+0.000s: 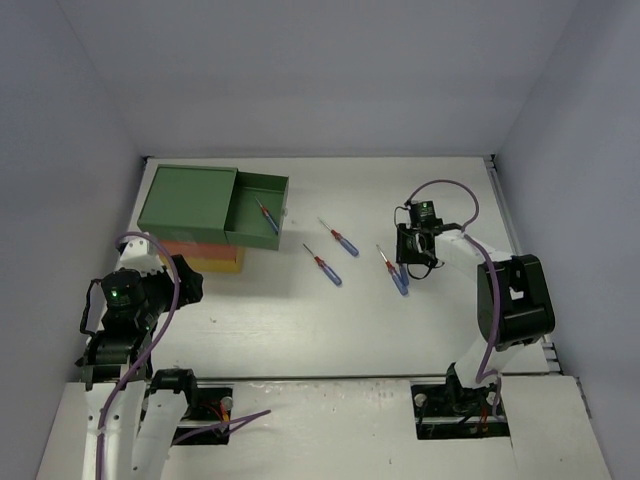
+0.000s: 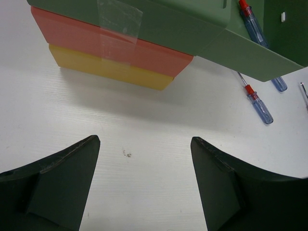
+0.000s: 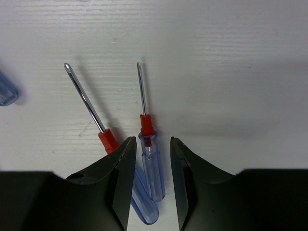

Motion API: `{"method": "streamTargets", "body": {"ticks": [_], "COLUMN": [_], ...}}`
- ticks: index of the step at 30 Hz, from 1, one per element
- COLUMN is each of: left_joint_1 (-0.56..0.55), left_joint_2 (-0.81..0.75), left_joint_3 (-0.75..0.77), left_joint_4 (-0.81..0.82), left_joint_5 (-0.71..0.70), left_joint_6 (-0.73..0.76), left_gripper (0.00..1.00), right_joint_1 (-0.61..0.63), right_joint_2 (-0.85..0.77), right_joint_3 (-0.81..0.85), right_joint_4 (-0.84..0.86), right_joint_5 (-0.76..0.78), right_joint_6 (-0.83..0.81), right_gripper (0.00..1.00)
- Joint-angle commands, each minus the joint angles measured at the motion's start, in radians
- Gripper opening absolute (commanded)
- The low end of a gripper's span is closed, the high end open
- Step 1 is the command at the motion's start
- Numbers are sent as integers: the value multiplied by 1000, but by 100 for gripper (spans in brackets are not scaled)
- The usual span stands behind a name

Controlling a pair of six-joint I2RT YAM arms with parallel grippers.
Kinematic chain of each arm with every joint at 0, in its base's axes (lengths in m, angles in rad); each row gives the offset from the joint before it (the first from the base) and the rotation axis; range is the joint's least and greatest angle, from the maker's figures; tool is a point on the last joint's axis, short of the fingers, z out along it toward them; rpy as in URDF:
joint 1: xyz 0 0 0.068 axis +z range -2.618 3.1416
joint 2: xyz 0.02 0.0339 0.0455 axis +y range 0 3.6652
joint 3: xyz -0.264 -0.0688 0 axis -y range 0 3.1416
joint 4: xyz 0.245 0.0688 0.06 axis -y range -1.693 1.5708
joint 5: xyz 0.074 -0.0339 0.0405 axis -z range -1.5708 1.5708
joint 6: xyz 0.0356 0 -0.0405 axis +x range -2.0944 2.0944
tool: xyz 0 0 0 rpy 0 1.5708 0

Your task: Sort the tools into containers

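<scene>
**White table, drawer cabinet, two robot arms**

Grey walls enclose a white table (image 1: 300, 320). At its far left sits the cabinet (image 1: 190, 205): yellow bottom, orange-red middle, and a green top drawer (image 1: 248, 195) slid open to the right with one screwdriver (image 1: 267, 215) inside. Right of the cabinet lie two loose screwdrivers (image 1: 338, 240); further right lies a pair (image 1: 393, 270). The right gripper (image 3: 153, 144) straddles one blue handle (image 3: 153, 168) of that pair, fingers parted, not squeezing. The left gripper (image 2: 144, 142) hovers just in front of the cabinet, fingers spread wide, released.

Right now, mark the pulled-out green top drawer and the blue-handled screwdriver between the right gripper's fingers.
Pulled-out green top drawer (image 1: 250, 215): top external view, bare floor.
Blue-handled screwdriver (image 3: 151, 163): right wrist view, handle.
</scene>
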Motion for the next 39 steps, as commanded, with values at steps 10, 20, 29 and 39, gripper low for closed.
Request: {"method": "streamTargets", "body": {"ticks": [10,20,29,39], "left_joint_1": [-2,-2,-2,-2], "left_joint_2": [19,19,22,23], "left_joint_3": [14,13,14,14], "left_joint_4": [65,65,65,64], "left_joint_5": [6,7,7,4], "left_joint_6": [-12,-12,-13,-12], "left_gripper": [74,74,74,74], "right_joint_1": [-3,-5,-2,234], "right_joint_2": [1,-17,-175,-112], "right_joint_3": [-33,-49,94,475], "right_joint_4": [58,54,35,57], "right_joint_5": [6,53,-42,-175], "right_joint_6": [27,38,85,228], "right_gripper": [31,12,0,0]}}
